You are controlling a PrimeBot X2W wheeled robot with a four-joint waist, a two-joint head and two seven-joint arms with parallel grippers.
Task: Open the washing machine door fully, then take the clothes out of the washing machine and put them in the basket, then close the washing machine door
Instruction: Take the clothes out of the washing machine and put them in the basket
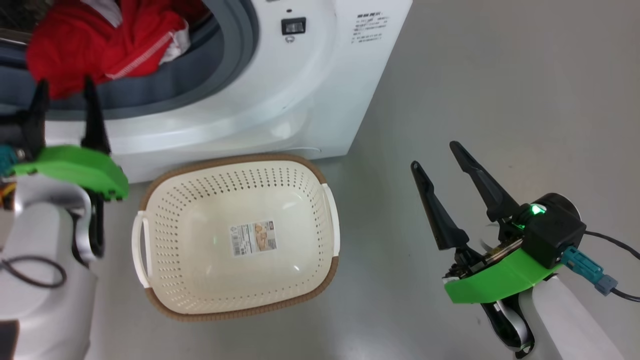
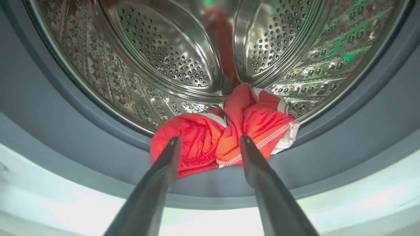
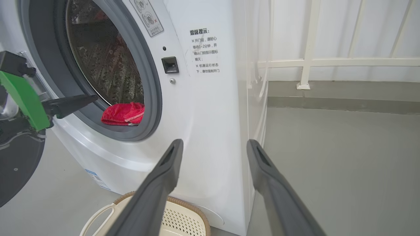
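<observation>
On a grey floor (image 1: 475, 75), the left gripper (image 2: 210, 139), jaws spread and empty, faces red clothes (image 2: 226, 131) on the lip of the washing machine (image 1: 280, 100), 11 o'clock of the basket (image 1: 235, 160); a deep pinch on the bunched fold looks wisest, right gripper (image 1: 435, 155) open at 3 o'clock.

Clothes (image 3: 123, 113) sit in the washing machine (image 3: 210, 114), at its mouth (basket (image 3: 187, 219) below).

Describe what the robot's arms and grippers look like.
The left gripper and right gripper each have two long, dark, tapering fingers on a bright green plate. The right wrist carries a black module with a green light and a teal connector on a black cable. Both forearms are white; the left bears a black cable loop.
</observation>
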